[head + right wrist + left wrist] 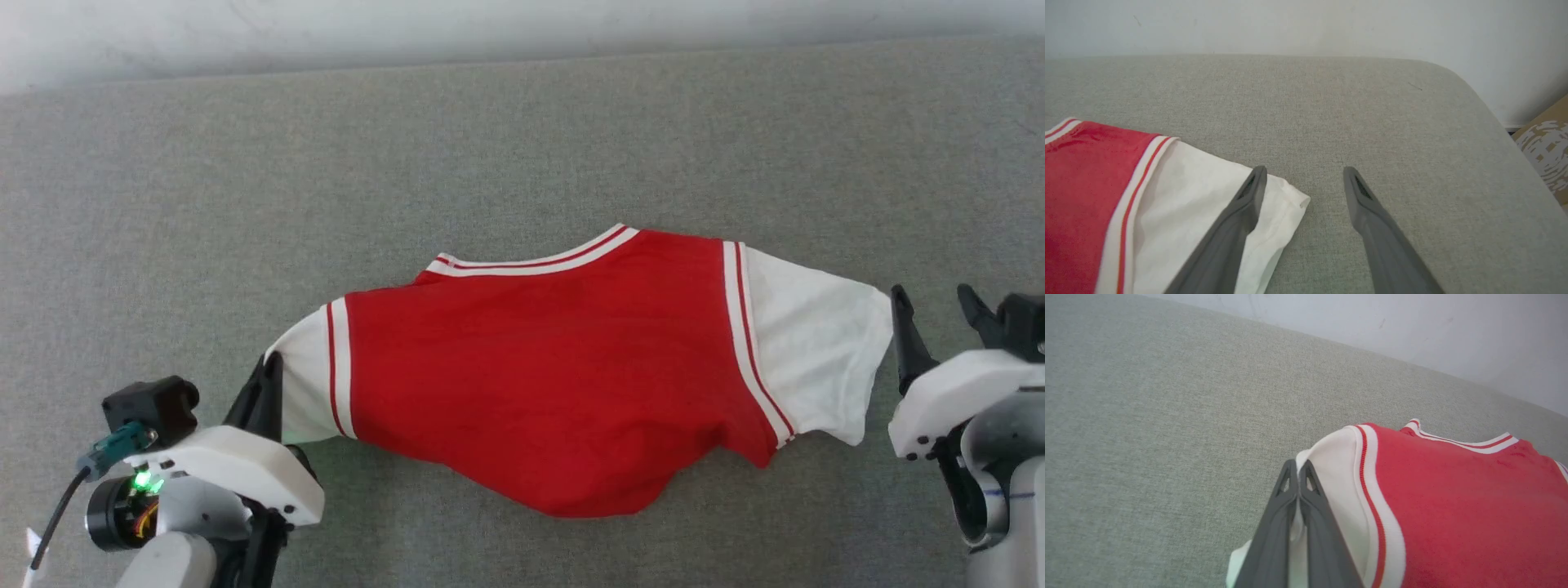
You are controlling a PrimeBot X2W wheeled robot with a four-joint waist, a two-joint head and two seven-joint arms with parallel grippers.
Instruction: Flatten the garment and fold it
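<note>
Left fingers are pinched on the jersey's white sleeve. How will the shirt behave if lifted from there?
Probably floppy: the garment lies rumpled with an uneven hem, so it should drape from the left fingers rather than hold shape. Likely light, since the fabric looks thin. Pushed, it would probably bunch on the textured grey surface instead of sliding.

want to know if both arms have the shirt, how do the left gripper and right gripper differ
The left gripper is shut, pinching the white sleeve of the garment; the right gripper is open and holds nothing. The left gripper has fabric between its fingers; the right gripper has one finger at the hem of the other sleeve and one over the bare grey surface. Both have dark grey fingers and sit at a sleeve end.
</note>
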